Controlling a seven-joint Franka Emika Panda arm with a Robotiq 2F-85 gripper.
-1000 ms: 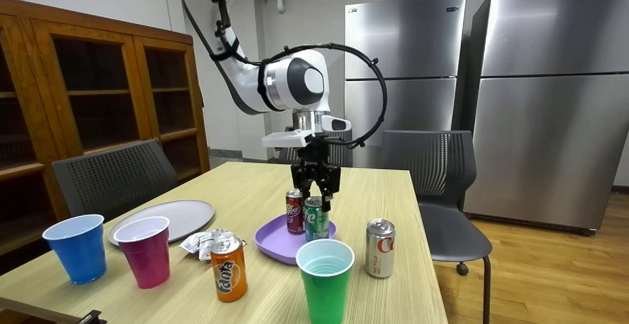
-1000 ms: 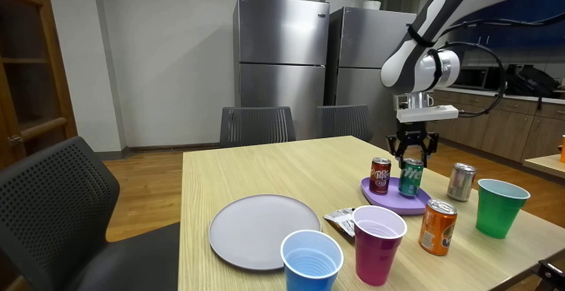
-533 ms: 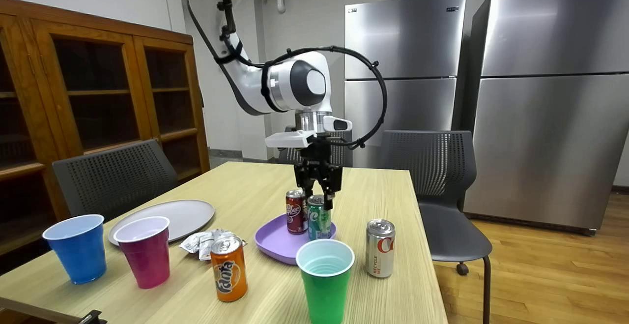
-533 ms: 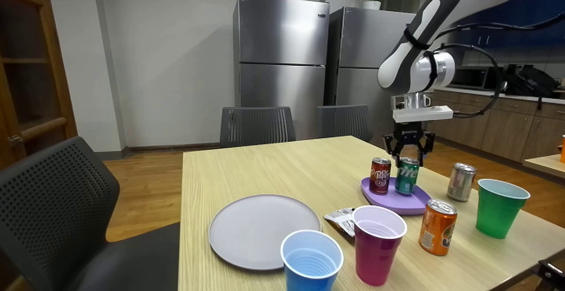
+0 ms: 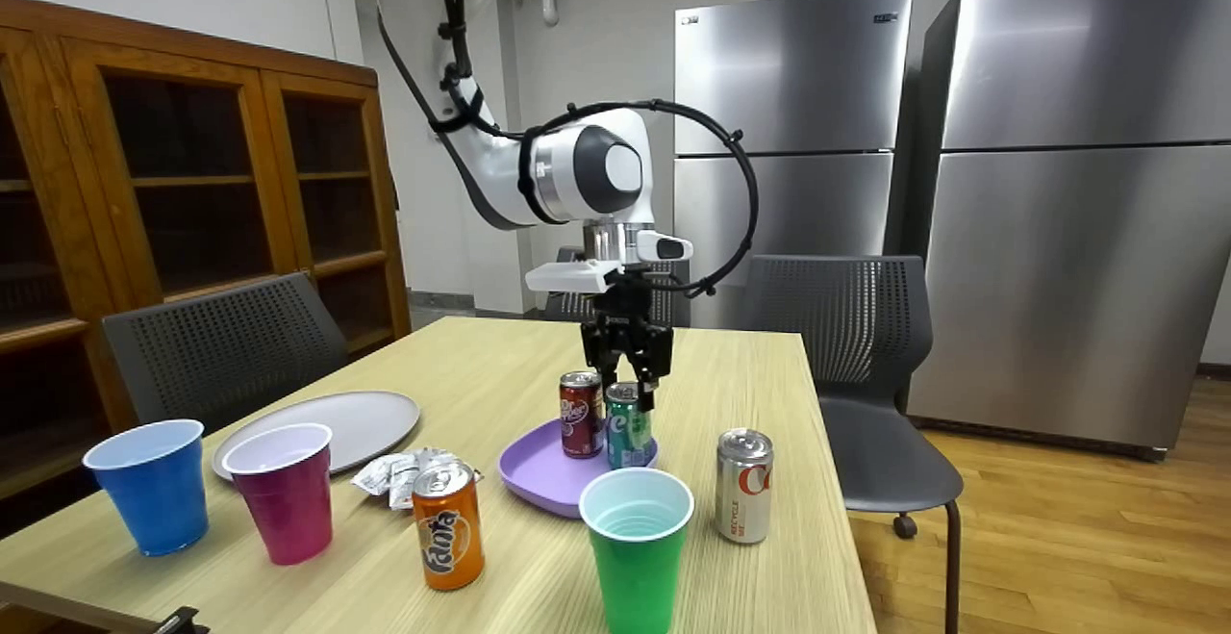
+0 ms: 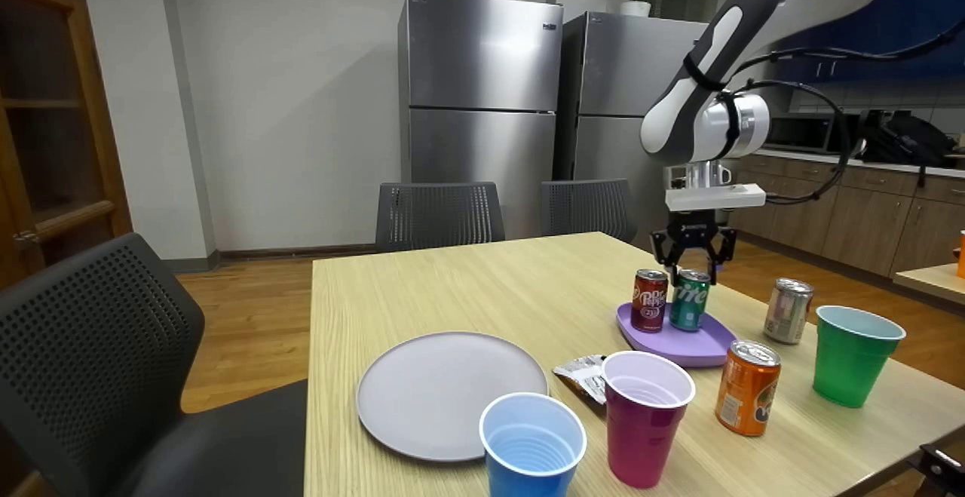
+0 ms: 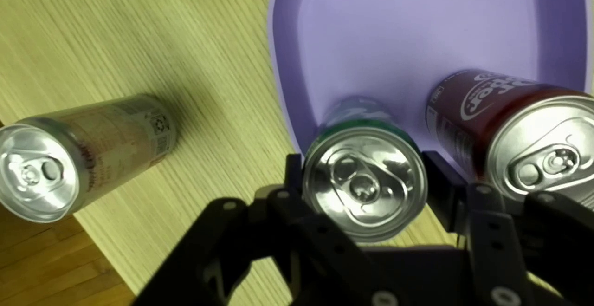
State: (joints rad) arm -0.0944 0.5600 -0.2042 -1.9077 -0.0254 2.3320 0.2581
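wrist view: from the bottom edge the gripper (image 7: 364, 180) pinches the green can (image 7: 365, 185), 1 black finger (image 7: 293, 171) on each side of its silvery lid — the can upright between them, just below and right of centre. beside the fingers, at the right edge, a dark red can (image 7: 515, 134) stands on the purple plate (image 7: 408, 32), upper right. a silver can (image 7: 104, 150) is at the left edge. in both exterior views the green can is over that plate — whether its base touches, i cannot tell.
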